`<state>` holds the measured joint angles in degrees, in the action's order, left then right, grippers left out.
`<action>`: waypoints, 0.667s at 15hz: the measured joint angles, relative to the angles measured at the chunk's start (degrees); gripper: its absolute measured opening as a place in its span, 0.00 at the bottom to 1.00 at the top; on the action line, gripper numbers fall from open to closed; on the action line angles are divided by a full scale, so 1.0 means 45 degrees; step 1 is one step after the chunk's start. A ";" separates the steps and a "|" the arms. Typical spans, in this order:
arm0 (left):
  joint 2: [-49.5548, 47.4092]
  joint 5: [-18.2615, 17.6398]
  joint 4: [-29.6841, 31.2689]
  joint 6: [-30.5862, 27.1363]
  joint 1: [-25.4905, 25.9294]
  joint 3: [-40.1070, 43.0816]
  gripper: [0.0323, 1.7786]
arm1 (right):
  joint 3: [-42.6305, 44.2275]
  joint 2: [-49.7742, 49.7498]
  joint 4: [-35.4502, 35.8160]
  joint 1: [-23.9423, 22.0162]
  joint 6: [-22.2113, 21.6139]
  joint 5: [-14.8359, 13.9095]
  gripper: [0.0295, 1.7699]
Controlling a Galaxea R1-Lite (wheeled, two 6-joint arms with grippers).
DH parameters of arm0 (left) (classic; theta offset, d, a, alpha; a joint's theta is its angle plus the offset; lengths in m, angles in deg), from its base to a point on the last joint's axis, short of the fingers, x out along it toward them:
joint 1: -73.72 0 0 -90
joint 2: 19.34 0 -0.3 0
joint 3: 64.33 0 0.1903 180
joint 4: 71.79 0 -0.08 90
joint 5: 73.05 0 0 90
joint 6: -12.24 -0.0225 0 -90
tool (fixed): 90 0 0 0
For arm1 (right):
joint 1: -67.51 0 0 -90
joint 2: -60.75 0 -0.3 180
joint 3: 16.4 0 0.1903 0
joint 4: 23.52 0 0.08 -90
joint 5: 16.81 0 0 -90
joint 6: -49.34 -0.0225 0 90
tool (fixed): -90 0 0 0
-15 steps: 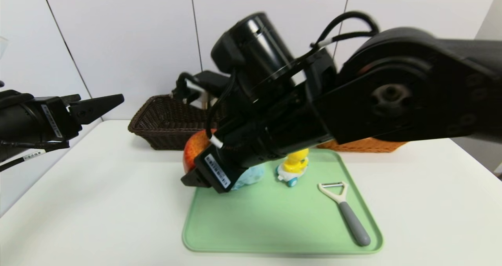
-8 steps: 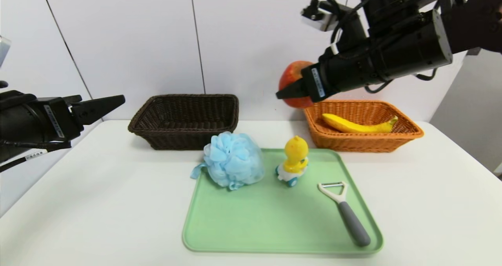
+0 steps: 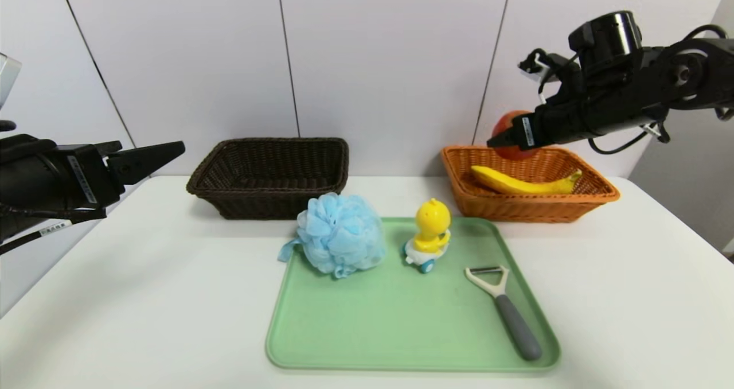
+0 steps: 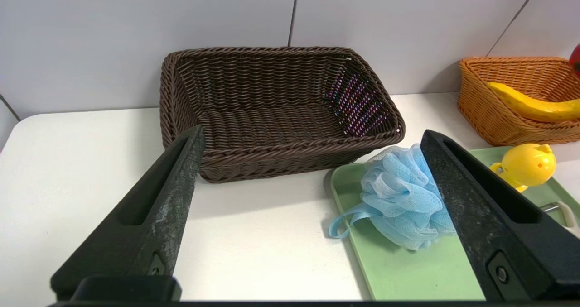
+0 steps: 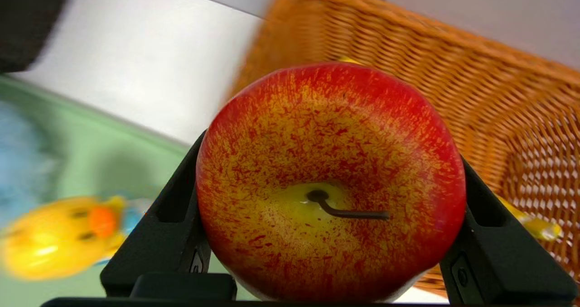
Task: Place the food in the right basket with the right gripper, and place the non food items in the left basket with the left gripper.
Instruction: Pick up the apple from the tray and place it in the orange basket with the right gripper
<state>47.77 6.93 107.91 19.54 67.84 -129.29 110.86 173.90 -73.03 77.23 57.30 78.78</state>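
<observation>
1. While the right gripper (image 5: 333,198) hangs over the orange wicker basket (image 3: 533,210), its two fingers pinch the apple (image 5: 331,180) from opposite sides.
2. The apple is red and yellow, its short dark stem facing the wrist camera; in the head view it is held above the basket's left part, near the rear rim.
3. Inside that same orange basket lies the yellow banana (image 3: 522,183), long and curved, stretching from the left part toward the right side.
4. The left gripper (image 4: 312,137) hovers at the far left of the head view, in front of and to the left of the dark brown wicker basket (image 3: 275,199); its fingers are spread wide with nothing between them.
5. The dark brown basket stands on the white table (image 3: 172,297) at the back, left of the orange one and apart from it, with nothing inside.
6. A green tray (image 3: 413,326) lies on the table in front of the two baskets.
7. At the tray's rear left corner sits the light-blue mesh sponge (image 3: 341,234), its ribbon loop reaching past the edge.
8. The yellow duck toy (image 3: 431,228), on its white-and-blue wheeled base, stands upright on the tray to the right of the sponge, apart from it.
9. The peeler (image 3: 507,314) rests along the tray's right side, white head toward the baskets and grey handle toward the front corner.
</observation>
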 joint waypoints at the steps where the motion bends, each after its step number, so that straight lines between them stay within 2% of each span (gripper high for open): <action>1: 0.0000 -0.0003 -0.0005 0.0005 0.0000 0.0000 0.95 | -0.0005 0.0320 0.0035 -0.0314 0.0011 -0.0022 0.72; 6: 0.0033 -0.0008 -0.0005 -0.0024 0.0000 0.0008 0.95 | 0.0098 0.1685 0.0477 -0.1281 0.0092 -0.0127 0.72; 10: 0.0049 -0.0008 0.0000 -0.0038 0.0000 0.0076 0.95 | 0.1336 0.2869 0.0428 -0.1709 0.0247 -0.0341 0.72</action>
<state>47.99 6.89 107.91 19.37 67.84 -128.95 116.87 186.81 -71.11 69.54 58.41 77.24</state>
